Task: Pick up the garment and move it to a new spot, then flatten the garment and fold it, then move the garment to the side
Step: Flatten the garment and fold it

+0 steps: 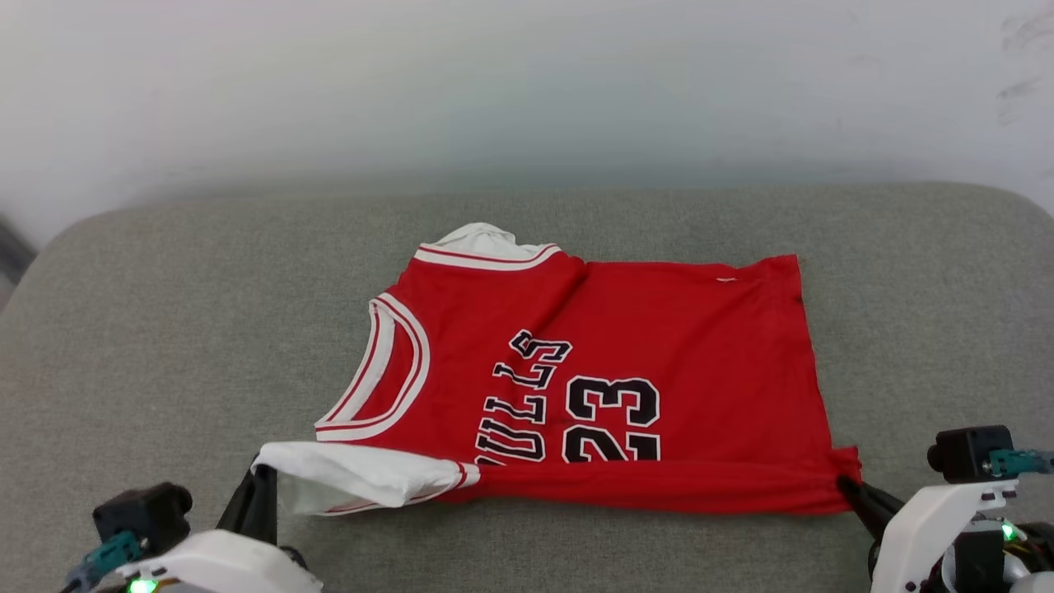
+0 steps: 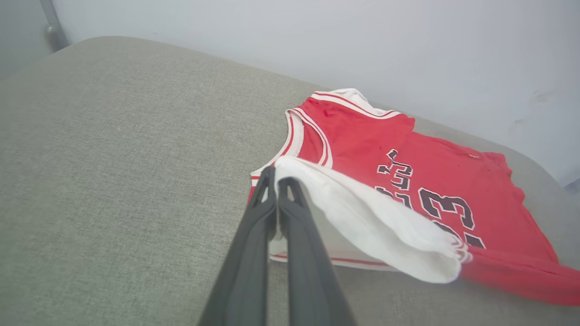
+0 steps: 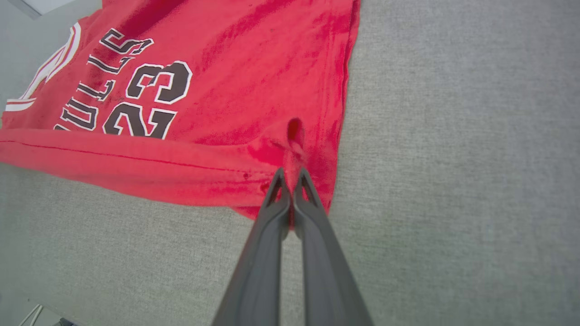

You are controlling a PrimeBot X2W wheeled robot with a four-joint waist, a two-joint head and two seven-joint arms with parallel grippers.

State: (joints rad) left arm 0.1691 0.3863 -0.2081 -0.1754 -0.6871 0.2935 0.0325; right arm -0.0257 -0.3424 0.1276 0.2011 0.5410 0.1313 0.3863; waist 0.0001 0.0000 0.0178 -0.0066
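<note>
The garment [image 1: 642, 329] lies spread on a grey fabric cushion [image 1: 165, 329] in front of a pale wall [image 1: 494, 82]. Its striped neckline is toward the left gripper's side and its hem toward the right gripper's side. The edge nearest the robot is raised and rolled back over the chest print, pulled into a line that runs from one pair of fingertips to the other.

The left gripper [image 2: 276, 174] has its two dark fingers pressed together on the edge of the white inner side at the shoulder. The white cloth billows out just beside the tips, and the red-and-white neck trim sits right beyond them.

The right gripper [image 3: 290, 176] is likewise clamped, its fingers closed on the red hem corner. The cloth puckers into a small fold just above the tips.

The lettering [image 1: 527, 395] is black with a white outline and runs sideways across the chest. "ULLS" can be read, with the first letter tucked under the rolled edge. The number 23 [image 1: 613, 403] sits beside it, its near part cut off by the same fold. A tiny white mark near the far edge is too small to read.
</note>
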